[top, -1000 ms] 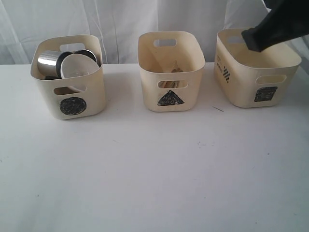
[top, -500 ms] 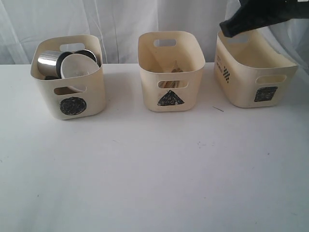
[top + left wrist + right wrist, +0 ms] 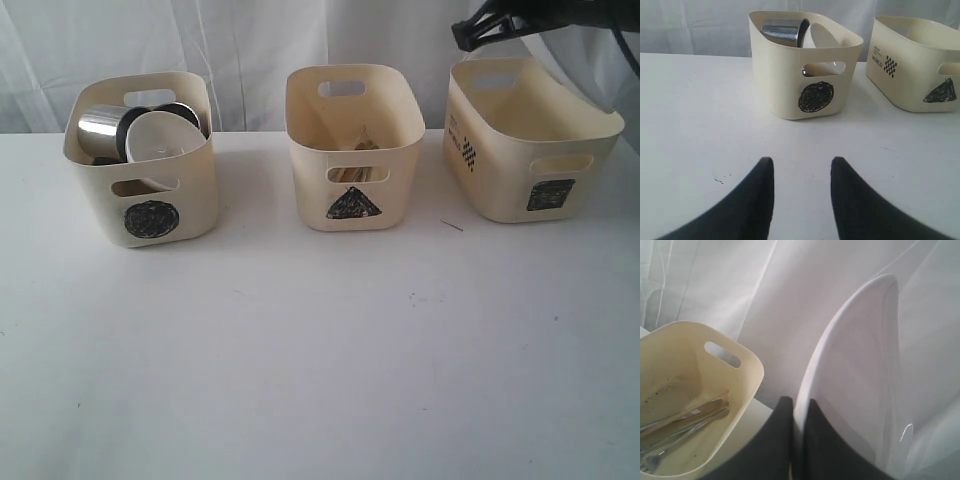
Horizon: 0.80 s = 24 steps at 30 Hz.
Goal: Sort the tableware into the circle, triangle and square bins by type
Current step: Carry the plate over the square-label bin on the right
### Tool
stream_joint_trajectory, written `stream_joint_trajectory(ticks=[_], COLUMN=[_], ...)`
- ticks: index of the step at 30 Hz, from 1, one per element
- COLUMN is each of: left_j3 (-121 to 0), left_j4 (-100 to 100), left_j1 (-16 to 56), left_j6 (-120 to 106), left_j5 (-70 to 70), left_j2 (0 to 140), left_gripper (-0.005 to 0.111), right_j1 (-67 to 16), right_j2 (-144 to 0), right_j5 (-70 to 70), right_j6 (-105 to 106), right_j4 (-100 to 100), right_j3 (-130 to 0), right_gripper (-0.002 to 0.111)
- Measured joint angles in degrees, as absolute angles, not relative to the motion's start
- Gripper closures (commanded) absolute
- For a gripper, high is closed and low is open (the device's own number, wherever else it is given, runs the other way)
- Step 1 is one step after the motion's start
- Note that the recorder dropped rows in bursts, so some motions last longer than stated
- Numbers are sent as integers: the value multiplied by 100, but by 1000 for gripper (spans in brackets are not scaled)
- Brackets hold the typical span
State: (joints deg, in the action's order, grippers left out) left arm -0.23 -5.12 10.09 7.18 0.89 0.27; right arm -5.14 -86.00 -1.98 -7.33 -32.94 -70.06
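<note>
Your right gripper (image 3: pixel 796 407) is clamped on the edge of the large white square plate (image 3: pixel 855 365), held high by the square bin (image 3: pixel 505 190) (left gripper (image 3: pixel 801 167) sits open and empty over the counter (image 3: pixel 700 125)), so next you'd lower it in clear of the rim.

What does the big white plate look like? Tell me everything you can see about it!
The white plate looks smooth and shiny, like glazed china, with a rounded corner and a raised rim. It stands on edge in the air, slightly tilted, its lower edge pinched by the right tool. Nothing else seen touches it. It hangs beside the cream bin holding cutlery, with a white curtain behind.
</note>
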Motion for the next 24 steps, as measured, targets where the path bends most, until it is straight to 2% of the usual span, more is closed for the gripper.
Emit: stream_joint_trajectory(ticks=[7, 24], left_j3=[-23, -23], left_j4=[-512, -512], left_j1=[1009, 1009], left_j6=[718, 718], left_j5=[89, 89], left_j2=[27, 27], left_gripper=[64, 64], right_j1=[-302, -232], right_j2=[-9132, -10296], right_j5=[500, 705], right_j6=[-733, -733], right_j4=[-3294, -3306], right_j3=[-7045, -7809], right_gripper=[108, 108])
